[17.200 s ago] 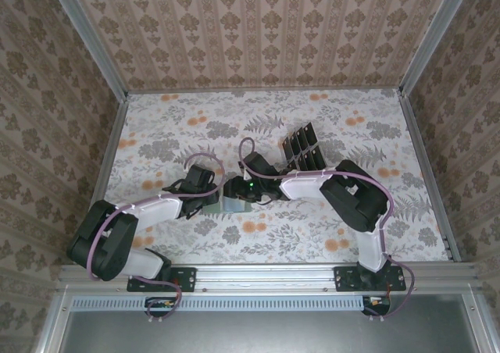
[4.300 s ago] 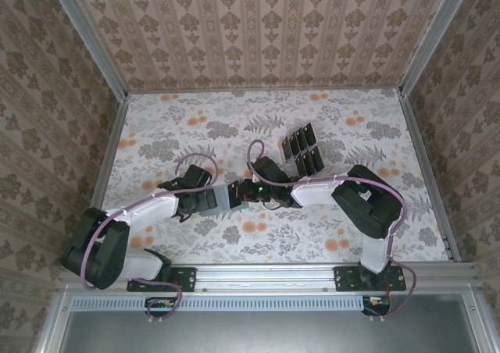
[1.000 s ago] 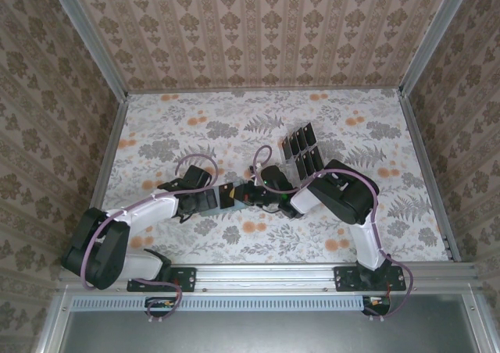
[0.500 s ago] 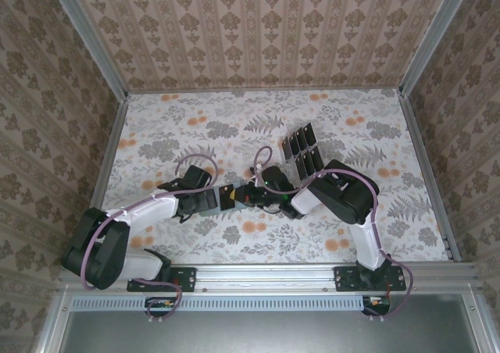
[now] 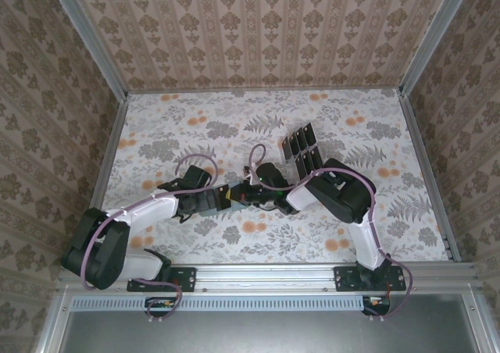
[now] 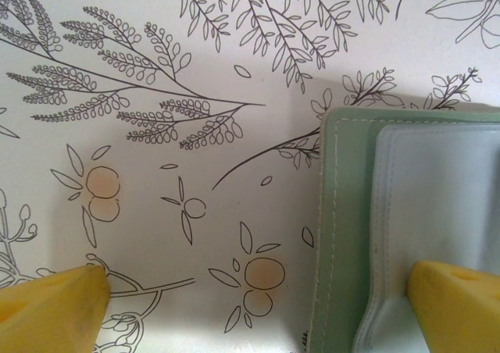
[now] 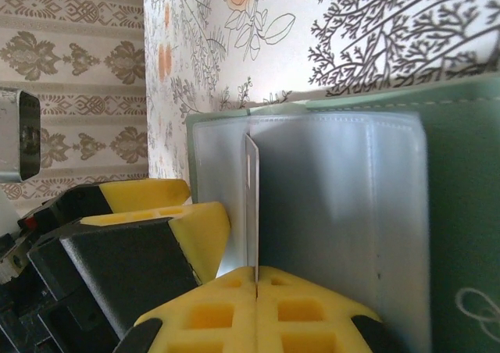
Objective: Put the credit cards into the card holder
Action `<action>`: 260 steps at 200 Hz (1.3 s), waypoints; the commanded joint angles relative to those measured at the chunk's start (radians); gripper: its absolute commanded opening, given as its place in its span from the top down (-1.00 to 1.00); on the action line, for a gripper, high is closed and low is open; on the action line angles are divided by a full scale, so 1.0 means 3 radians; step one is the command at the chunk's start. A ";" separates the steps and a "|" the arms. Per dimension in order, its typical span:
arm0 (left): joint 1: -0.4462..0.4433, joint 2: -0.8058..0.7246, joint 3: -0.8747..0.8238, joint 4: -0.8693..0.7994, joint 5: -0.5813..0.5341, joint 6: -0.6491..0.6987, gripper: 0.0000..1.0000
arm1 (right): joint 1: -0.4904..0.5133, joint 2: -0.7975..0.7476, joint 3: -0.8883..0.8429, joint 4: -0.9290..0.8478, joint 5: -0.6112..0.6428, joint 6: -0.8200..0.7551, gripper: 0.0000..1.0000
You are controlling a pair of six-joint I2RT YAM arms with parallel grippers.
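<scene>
The flower-patterned table (image 5: 375, 134) is carrying everything, and I am reaching over its middle with both arms.

The card holder (image 6: 344, 236) is lying flat and open on the table between my two hands, its grey-green cover down and its grey lining facing up. I am counting one card holder. Over that grey lining a single card (image 7: 251, 205) is held nearly flat. I cannot tell whether its far edge is sitting inside a pocket.

My left hand (image 6: 250, 302) is spread wide and grasping nothing. One of its yellow fingers (image 6: 453, 306) is pressing on the grey lining near the card holder's edge, and the other is resting on the bare table beside it.

My right hand (image 7: 255, 279) is clenched, its two yellow fingers pinching the single card by its near end.

The other credit cards (image 5: 301, 151) are sitting in two short slanted rows on the table beyond my right arm, well apart from the card holder. They are too small and too close together for me to count them surely.
</scene>
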 commanded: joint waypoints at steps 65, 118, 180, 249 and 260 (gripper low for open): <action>0.0066 -0.0063 0.0065 -0.0275 -0.0023 0.0030 -1.00 | 0.0093 0.0083 0.0314 -0.0713 -0.0091 -0.0180 0.81; 0.0397 -0.0457 0.0087 -0.0312 0.0111 0.0027 -1.00 | 0.0096 -0.0251 0.0446 -0.1497 0.0150 -0.0580 0.08; 0.0471 -0.0550 0.0119 -0.0325 0.0117 0.0088 -0.99 | 0.0050 -0.0312 0.0380 -0.1990 0.0597 -0.0671 0.03; 0.0478 -0.0389 0.0127 -0.0190 0.0146 0.0118 -1.00 | -0.0026 -0.0570 0.0386 -0.2620 0.0873 -0.0783 0.03; 0.0471 -0.0357 0.0102 -0.0148 0.0170 0.0095 -1.00 | -0.0025 -0.0642 0.0387 -0.2605 0.0847 -0.0838 0.03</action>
